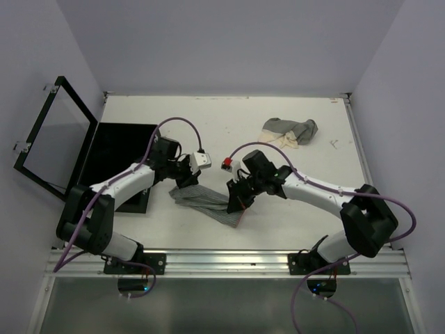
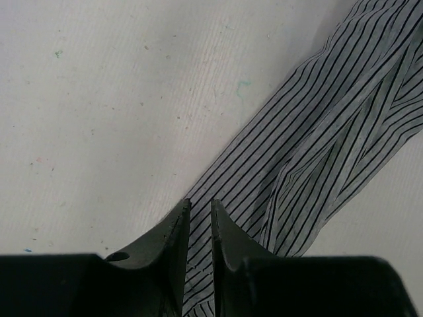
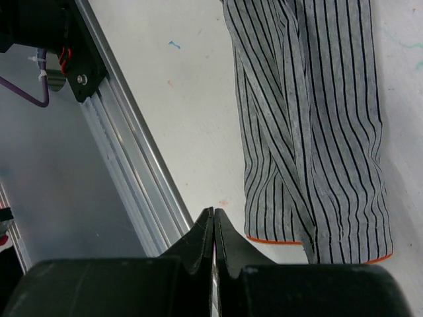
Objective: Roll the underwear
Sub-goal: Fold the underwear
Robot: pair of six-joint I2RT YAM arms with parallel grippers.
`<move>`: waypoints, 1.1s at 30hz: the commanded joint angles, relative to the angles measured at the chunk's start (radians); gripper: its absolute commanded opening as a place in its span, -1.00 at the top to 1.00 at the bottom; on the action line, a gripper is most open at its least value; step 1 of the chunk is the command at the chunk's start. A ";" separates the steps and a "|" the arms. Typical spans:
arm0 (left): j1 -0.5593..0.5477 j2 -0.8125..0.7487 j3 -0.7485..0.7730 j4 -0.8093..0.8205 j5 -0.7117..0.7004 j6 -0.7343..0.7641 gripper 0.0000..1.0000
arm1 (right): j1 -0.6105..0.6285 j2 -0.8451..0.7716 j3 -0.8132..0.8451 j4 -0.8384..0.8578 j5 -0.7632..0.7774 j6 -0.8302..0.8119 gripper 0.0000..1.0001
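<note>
Grey striped cloth underwear (image 1: pixel 206 202) lies by middle of bench (image 1: pixel 229 115) near edge. Left gripper (image 2: pixel 200 212) nearly closed, above it, holding nothing. Right gripper (image 3: pixel 213 216) pressed together just beside it, holding nothing.

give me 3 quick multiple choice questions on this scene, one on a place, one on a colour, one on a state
1. Where does the grey and cream underwear pile lie on the table?
A near left corner; B far right part; C dead centre.
2. What colour edges the hem of the striped underwear?
A orange; B green; C blue.
3. How is the right gripper?
A wide open; B shut on the pile; C shut, nothing between.

B: the top view shows it far right.
A: the right wrist view shows an orange line along the hem.
C: its fingertips meet, with the cloth beside them.
</note>
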 commanded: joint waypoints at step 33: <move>0.050 0.154 0.065 -0.040 0.087 -0.172 0.68 | -0.191 0.387 0.307 -0.167 0.360 -0.375 1.00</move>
